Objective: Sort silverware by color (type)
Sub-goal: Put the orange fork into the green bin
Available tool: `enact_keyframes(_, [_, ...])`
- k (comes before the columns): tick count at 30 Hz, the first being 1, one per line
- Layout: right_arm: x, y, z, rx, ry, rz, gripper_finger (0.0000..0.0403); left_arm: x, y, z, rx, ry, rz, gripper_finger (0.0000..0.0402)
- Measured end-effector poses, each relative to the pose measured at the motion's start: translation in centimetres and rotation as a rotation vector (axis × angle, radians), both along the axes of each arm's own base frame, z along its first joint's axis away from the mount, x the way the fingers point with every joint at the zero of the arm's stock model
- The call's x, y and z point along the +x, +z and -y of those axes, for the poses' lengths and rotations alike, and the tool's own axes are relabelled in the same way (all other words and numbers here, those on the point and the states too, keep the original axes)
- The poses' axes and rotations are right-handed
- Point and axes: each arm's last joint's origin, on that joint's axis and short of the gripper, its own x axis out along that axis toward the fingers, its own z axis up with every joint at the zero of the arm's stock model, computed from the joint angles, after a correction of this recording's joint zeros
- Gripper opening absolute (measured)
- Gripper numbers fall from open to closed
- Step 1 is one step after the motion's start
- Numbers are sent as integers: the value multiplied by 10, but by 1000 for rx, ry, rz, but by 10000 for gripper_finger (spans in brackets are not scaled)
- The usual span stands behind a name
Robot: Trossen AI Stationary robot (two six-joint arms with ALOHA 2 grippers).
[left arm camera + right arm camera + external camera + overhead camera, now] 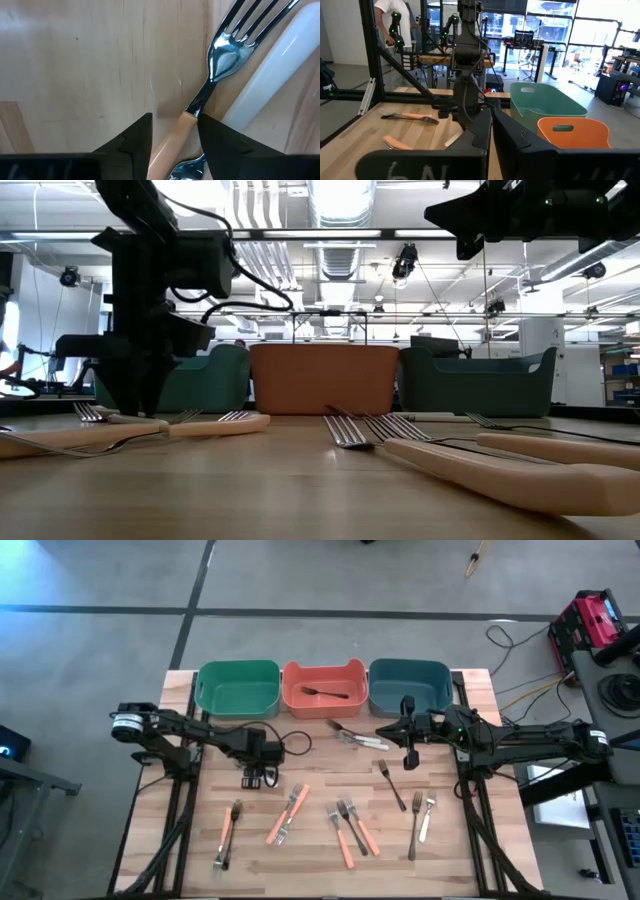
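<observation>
Left gripper (174, 132) is down low over the table (320, 875), left of the middle, its fingers (135, 140) spread apart and straddling the orange fork (197, 107) right where the handle meets the metal neck. Not clamped yet, by the look of it. A white-handled fork (280, 65) lies pressed up against the orange one, and another set of tines pokes in just below the fingers, so it's crowded in there. The danger: the far finger lands on the white handle, or the squeeze catches two forks at once and drags the wrong colour along. A grip this near the neck could also let the fork swing.

Right gripper (409, 755) hangs shut and empty near the back right, in front of the dark teal bin (410, 687). More forks lie scattered along the front edge; one dark fork already sits in the orange bin (323, 688), and the green bin (238, 688) sits at back left.
</observation>
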Motion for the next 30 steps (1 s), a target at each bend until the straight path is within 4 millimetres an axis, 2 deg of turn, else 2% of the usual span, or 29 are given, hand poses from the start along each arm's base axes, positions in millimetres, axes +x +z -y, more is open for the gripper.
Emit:
enact_keyframes(12, [0,0,0,0,0,0,9,1,0,-4,6,-1,15,16])
enact_keyframes(21, [0,0,0,0,0,0,9,0,4,-7,84,-14,27,14])
enact_keyframes(26, [0,0,0,1,0,0,9,1,25,-7,77,-13,83,14])
enact_keyframes(30, [0,0,0,1,0,1,9,1,55,-7,77,10,166,13])
